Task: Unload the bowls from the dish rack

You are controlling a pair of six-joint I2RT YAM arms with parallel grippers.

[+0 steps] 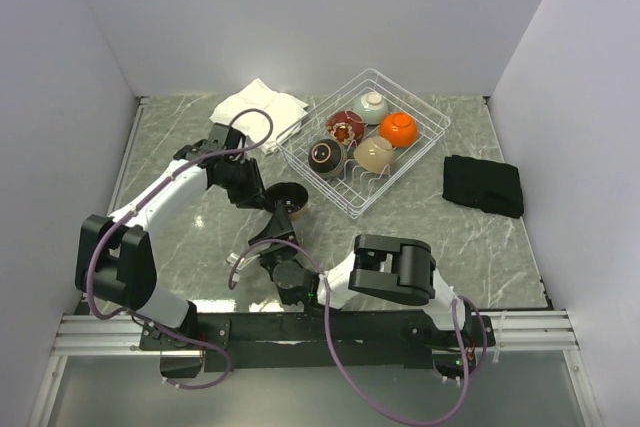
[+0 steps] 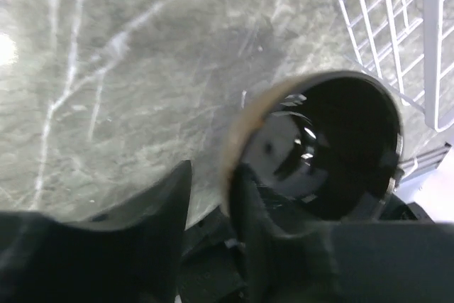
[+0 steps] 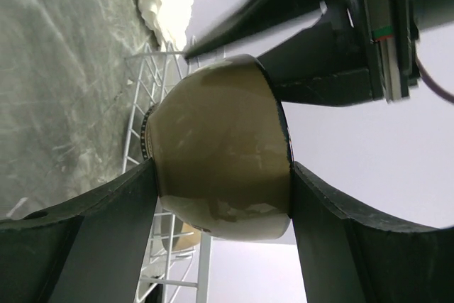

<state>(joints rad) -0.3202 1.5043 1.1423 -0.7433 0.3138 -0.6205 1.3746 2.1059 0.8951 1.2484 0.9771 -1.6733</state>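
Observation:
The white wire dish rack (image 1: 424, 136) stands at the back right of the table and holds several bowls: dark brown (image 1: 327, 155), red patterned (image 1: 345, 125), pale (image 1: 372, 105), orange (image 1: 398, 127) and beige (image 1: 374, 153). One bowl (image 1: 292, 194), tan outside and dark inside, is held above the table left of the rack. My right gripper (image 1: 287, 217) is shut on it, one finger on its foot and one on its rim (image 3: 213, 140). My left gripper (image 2: 213, 175) straddles its rim (image 2: 234, 133), one finger inside, with a visible gap at the outer finger (image 2: 167, 204).
A folded white cloth (image 1: 258, 107) lies left of the rack at the back. A black cloth (image 1: 483, 184) lies right of the rack. The rack's near corner (image 2: 397, 33) is close to the held bowl. White walls close in three sides of the table.

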